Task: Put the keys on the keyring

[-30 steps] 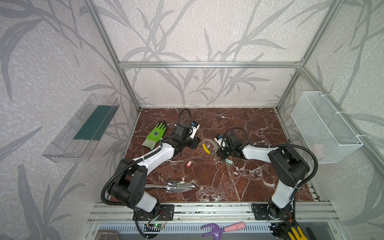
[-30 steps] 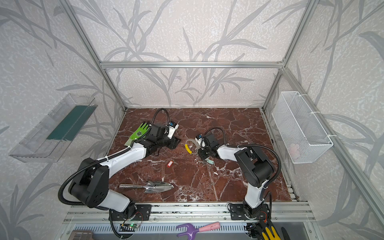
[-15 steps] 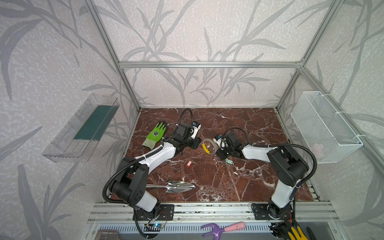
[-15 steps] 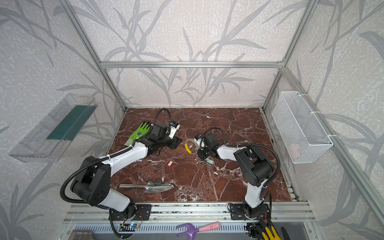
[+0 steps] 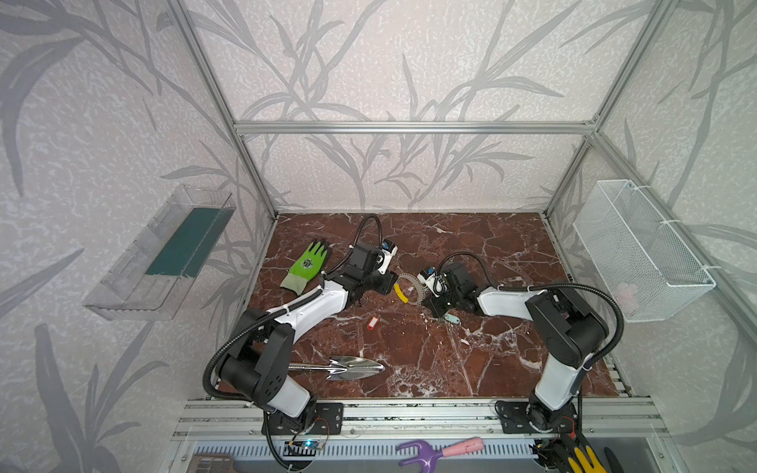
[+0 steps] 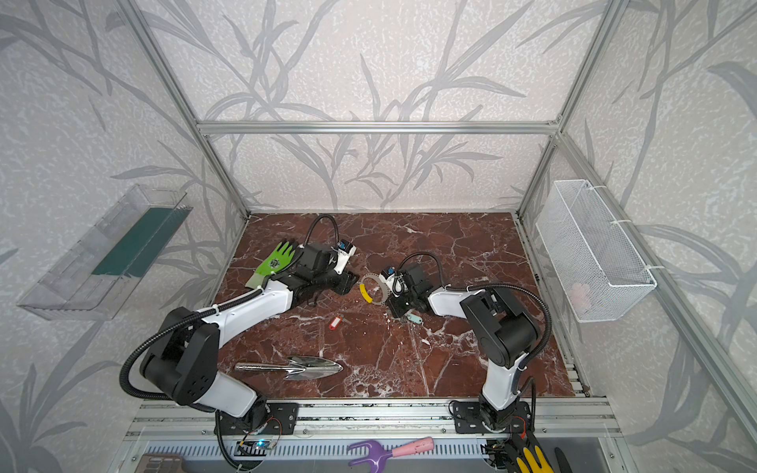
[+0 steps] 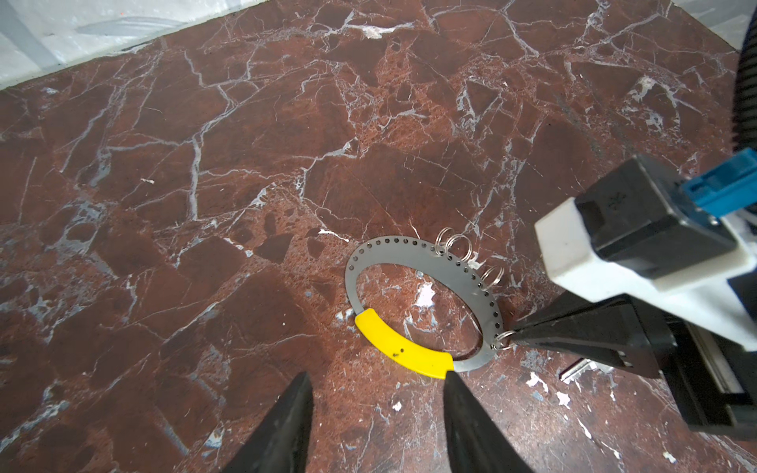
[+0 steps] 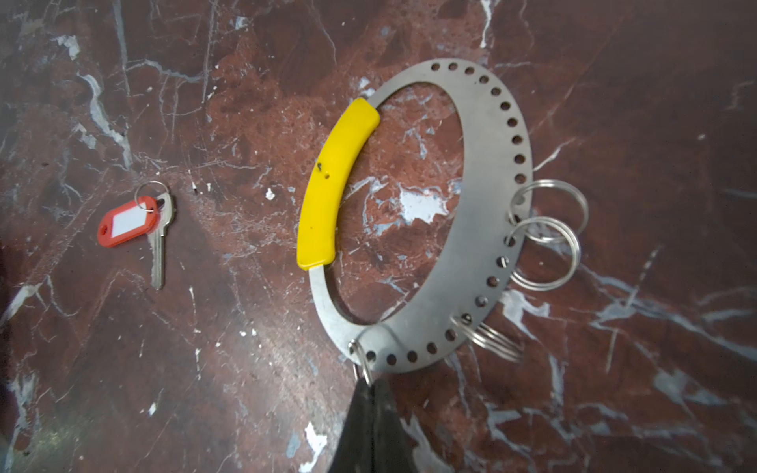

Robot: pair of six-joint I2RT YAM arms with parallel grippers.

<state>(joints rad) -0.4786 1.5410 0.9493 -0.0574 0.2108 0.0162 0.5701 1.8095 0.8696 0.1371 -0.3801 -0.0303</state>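
The keyring (image 5: 411,281) (image 6: 373,279) (image 7: 413,254) (image 8: 479,262), a grey holed hoop with a yellow segment, lies flat mid-table between both arms. My right gripper (image 8: 370,383) (image 7: 512,336) is shut on a small split ring (image 8: 360,360) threaded through a hole near the hoop's end. A mint-tagged key (image 5: 450,317) (image 6: 415,317) lies just beside that gripper. The red-tagged key (image 5: 372,322) (image 6: 335,322) (image 8: 131,223) lies alone nearer the front. My left gripper (image 7: 377,381) (image 5: 389,283) stands open, low over the table, its fingertips just short of the yellow segment.
Three other empty split rings (image 8: 545,245) hang on the hoop. A green glove (image 5: 307,266) lies at the back left, and a shiny trowel (image 5: 352,366) lies near the front. A wire basket (image 5: 639,254) hangs on the right wall, a clear tray (image 5: 164,254) on the left.
My right gripper's jaws have closed together at the hoop's edge. Both arms have hardly moved, and the left jaws kept their gap.
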